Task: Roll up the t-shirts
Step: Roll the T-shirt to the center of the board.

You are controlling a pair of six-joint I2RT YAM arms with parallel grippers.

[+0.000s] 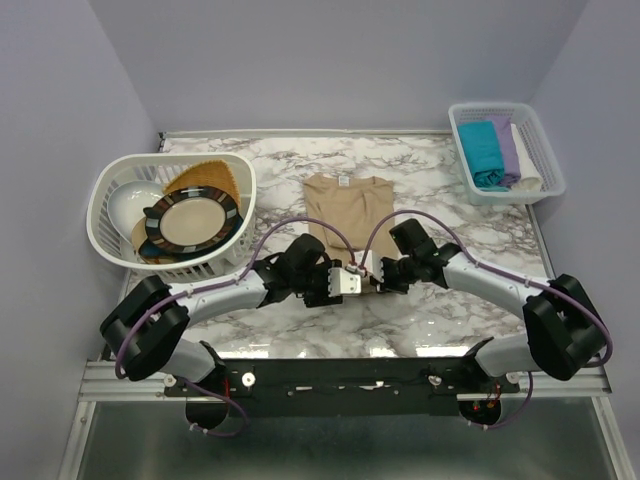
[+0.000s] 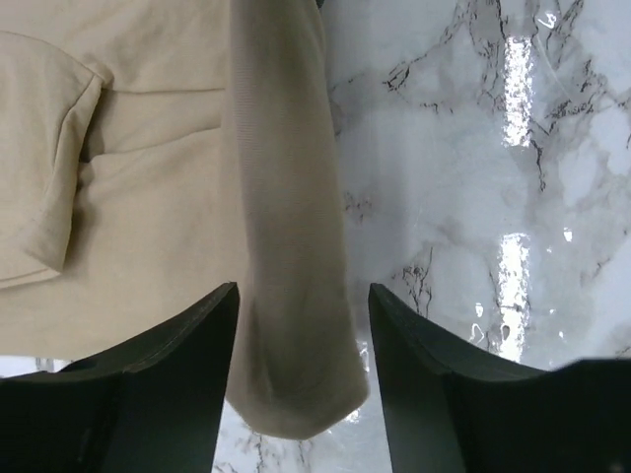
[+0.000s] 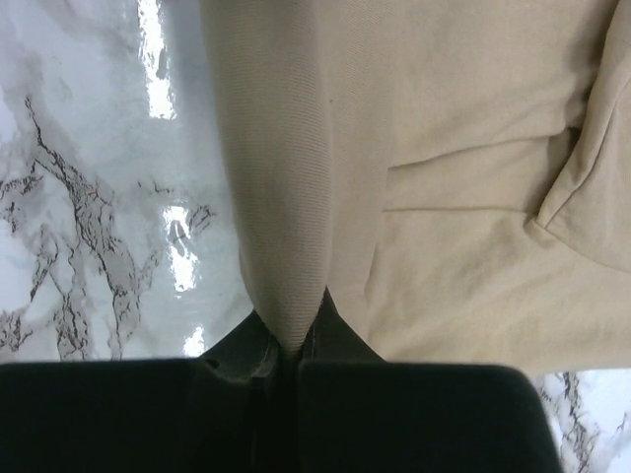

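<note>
A beige t-shirt (image 1: 345,205) lies flat in the middle of the marble table, collar at the far end, with its near hem rolled into a thick tube (image 2: 286,227). My left gripper (image 1: 340,282) (image 2: 301,335) is open, and the end of the roll lies loose between its fingers (image 2: 187,374). My right gripper (image 1: 385,273) (image 3: 291,345) is shut on the other end of the rolled hem (image 3: 281,197). A teal t-shirt (image 1: 483,155), a lilac t-shirt (image 1: 507,150) and a white t-shirt (image 1: 525,160) lie rolled in the basket at the far right.
The white lattice basket (image 1: 500,107) stands at the far right corner. A larger white basket (image 1: 115,240) on the left holds a tan plate with a dark patterned rim (image 1: 190,220) and other dishes. Grey walls close the table's left, right and far sides.
</note>
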